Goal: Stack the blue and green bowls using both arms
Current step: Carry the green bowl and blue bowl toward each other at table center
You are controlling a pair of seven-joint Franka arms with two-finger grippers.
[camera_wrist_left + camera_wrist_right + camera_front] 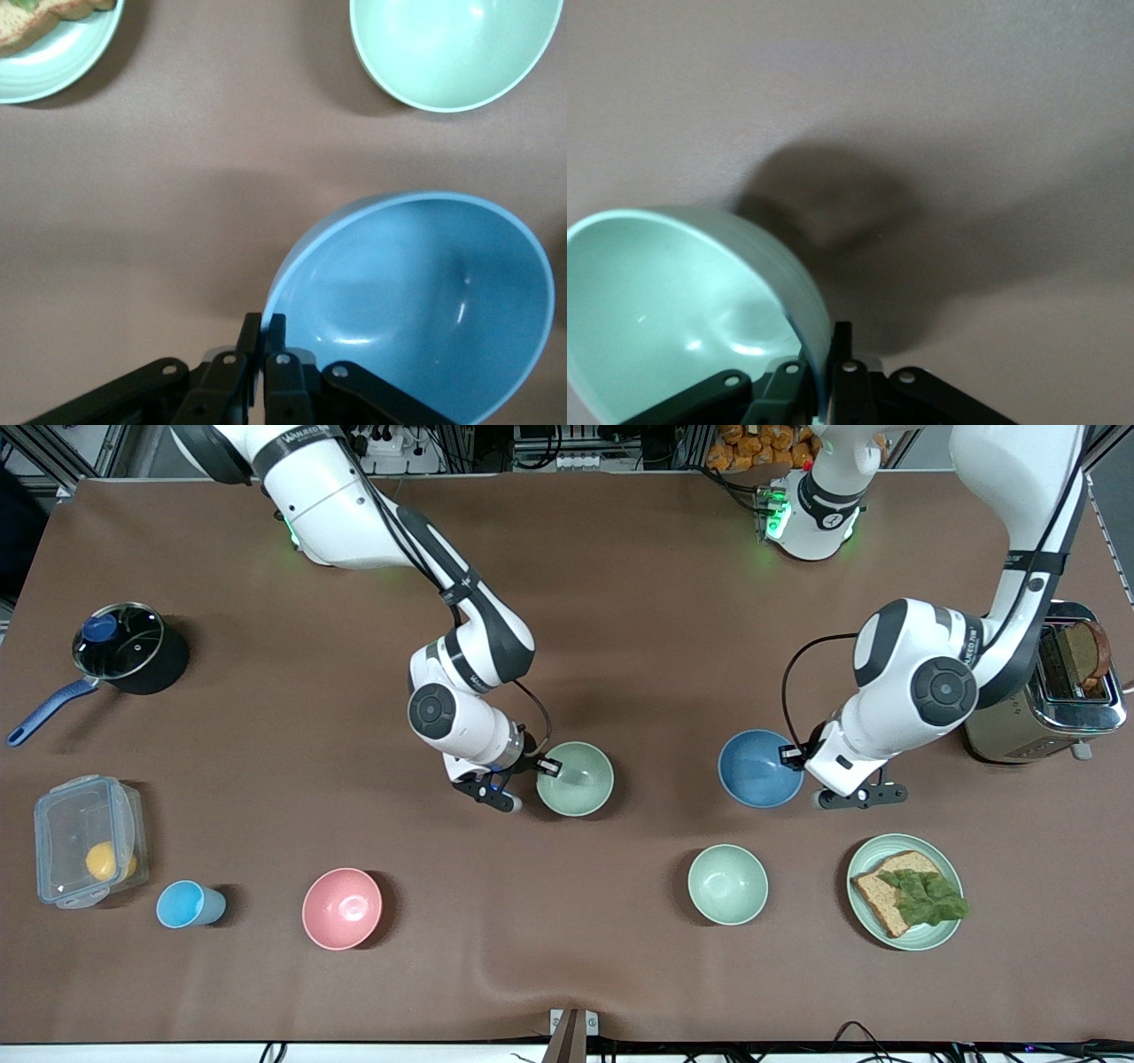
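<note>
The brown tabletop (620, 602) carries everything, with both arms reaching down toward its middle. At the left arm's end stands a toaster (1045, 700) holding a slice of bread. At the right arm's end sit a black pot (133, 646) with a glass lid and blue handle, and, nearer the front camera, a clear plastic box (89, 840) with something yellow inside. A green plate (905, 891) with bread and lettuce lies near the front edge toward the left arm's end, a pale mint bowl (728, 884) beside it, and a pink bowl (342, 908) and a blue cup (188, 904) lie toward the right arm's end. The blue bowl (759, 768) is near the middle, farther from the front camera than the mint bowl; the left end effector (795, 755) pinches its rim (270, 301), one finger inside and one outside, and the bowl is tilted in the left wrist view. The green bowl (575, 779) is beside it toward the right arm's end, well apart from it; the right end effector (547, 767) pinches its rim (815, 328), and the bowl is tilted above its shadow in the right wrist view.
</note>
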